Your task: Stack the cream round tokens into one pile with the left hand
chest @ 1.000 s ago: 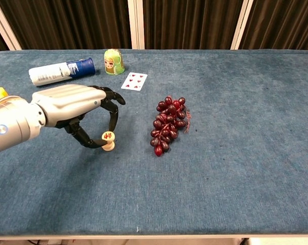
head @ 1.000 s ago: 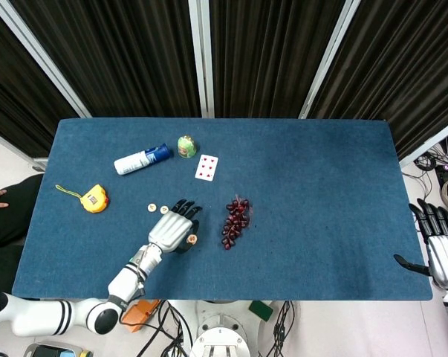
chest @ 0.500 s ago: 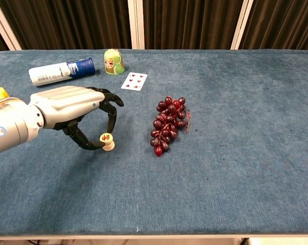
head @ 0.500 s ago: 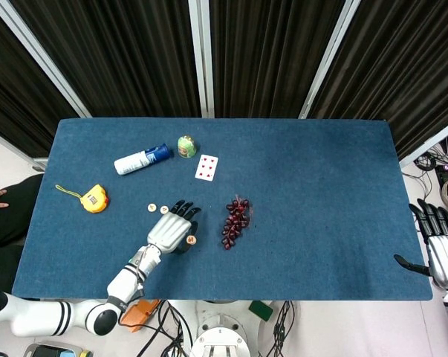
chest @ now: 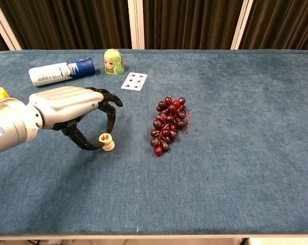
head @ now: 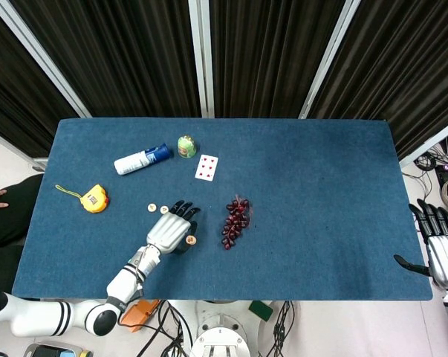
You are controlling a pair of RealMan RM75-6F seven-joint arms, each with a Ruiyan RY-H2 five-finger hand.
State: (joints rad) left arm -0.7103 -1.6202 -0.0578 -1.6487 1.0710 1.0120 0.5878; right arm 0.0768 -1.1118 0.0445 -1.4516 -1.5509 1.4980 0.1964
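Left hand (chest: 74, 109) pinches a tilted token (chest: 106, 138) atop another token (chest: 109, 147), lower-left centre; right hand (head: 440, 249) open, far right.

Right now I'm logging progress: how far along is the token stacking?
Partly done. A small pile stands on the cloth left of the grapes. The left hand pinches a red-marked token, tilted on that pile. Two loose tokens lie flat behind the hand, not yet stacked.

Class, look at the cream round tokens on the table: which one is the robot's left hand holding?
The token nearest the grapes, pinched in the left hand fingers. The other two tokens lie free, farther left.
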